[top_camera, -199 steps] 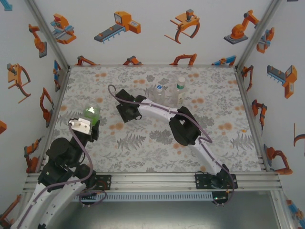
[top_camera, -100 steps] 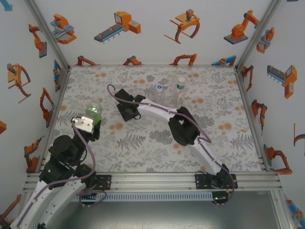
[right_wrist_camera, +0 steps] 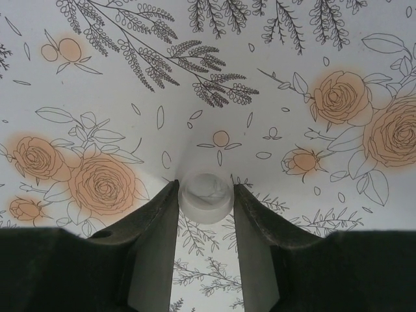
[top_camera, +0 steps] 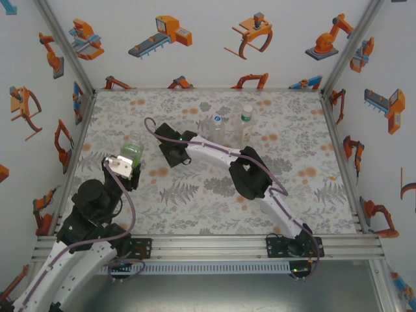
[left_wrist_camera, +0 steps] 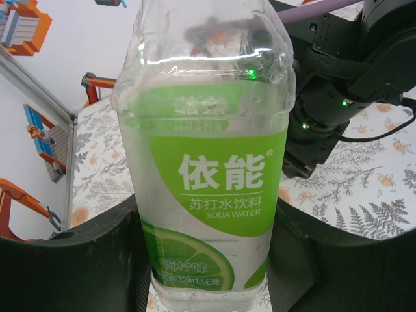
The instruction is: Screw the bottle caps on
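Your left gripper (top_camera: 127,162) has its jaws clamped on the green-labelled bottle (left_wrist_camera: 214,175) at the left of the worktop (top_camera: 312,195). The right gripper (right_wrist_camera: 204,195) jaws pinch a bottle cap (right_wrist_camera: 207,185) just beside it. Judged: this cap is not yet fitted. The far clear bottle (top_camera: 217,128) and taller bottle (top_camera: 245,127) are capped.

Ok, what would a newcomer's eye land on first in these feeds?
First, the green-labelled bottle held in the left gripper at the left of the flowered mat, its lime label facing the wrist camera. Next, the small pale cap pinched in the right gripper down at the mat's middle. A clear bottle and a taller bottle stand side by side near the far edge.
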`<action>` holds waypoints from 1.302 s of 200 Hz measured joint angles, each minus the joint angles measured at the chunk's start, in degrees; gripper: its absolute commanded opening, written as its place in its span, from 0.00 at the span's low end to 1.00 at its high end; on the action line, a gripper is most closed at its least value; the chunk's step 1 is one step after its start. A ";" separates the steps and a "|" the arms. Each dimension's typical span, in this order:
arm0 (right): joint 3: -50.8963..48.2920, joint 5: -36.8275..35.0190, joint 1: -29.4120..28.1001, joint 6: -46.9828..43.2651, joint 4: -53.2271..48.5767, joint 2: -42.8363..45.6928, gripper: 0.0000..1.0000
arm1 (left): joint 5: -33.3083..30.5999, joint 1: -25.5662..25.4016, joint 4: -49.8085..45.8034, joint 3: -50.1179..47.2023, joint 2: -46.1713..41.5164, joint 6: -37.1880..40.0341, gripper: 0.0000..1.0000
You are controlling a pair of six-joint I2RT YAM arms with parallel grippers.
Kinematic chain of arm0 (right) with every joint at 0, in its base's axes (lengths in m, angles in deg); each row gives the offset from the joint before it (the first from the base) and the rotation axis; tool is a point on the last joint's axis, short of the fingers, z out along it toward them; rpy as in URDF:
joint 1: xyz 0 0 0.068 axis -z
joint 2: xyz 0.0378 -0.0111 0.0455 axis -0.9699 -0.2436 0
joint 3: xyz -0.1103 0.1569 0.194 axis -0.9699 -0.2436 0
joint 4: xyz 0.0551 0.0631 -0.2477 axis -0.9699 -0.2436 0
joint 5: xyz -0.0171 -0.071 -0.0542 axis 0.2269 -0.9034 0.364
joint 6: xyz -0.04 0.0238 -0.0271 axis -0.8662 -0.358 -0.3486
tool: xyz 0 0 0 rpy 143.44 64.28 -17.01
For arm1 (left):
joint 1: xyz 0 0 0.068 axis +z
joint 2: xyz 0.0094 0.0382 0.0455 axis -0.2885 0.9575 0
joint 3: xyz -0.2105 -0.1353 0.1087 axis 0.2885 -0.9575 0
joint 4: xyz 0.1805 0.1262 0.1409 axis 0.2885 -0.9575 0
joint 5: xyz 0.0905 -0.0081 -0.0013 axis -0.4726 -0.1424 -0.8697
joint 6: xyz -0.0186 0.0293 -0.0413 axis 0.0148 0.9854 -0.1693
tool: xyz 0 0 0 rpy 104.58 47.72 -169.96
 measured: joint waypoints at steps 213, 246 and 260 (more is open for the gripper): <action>-66.14 -6.08 0.94 16.33 9.86 46.51 0.32 | 28.48 5.81 12.31 4.44 27.23 1.64 0.00; -66.93 -6.45 0.94 17.92 11.50 46.23 0.36 | 41.42 14.25 16.22 4.46 29.92 -2.05 0.00; -66.93 -6.51 0.94 18.32 11.56 46.18 0.40 | 45.55 14.93 16.17 4.50 30.93 -2.73 0.00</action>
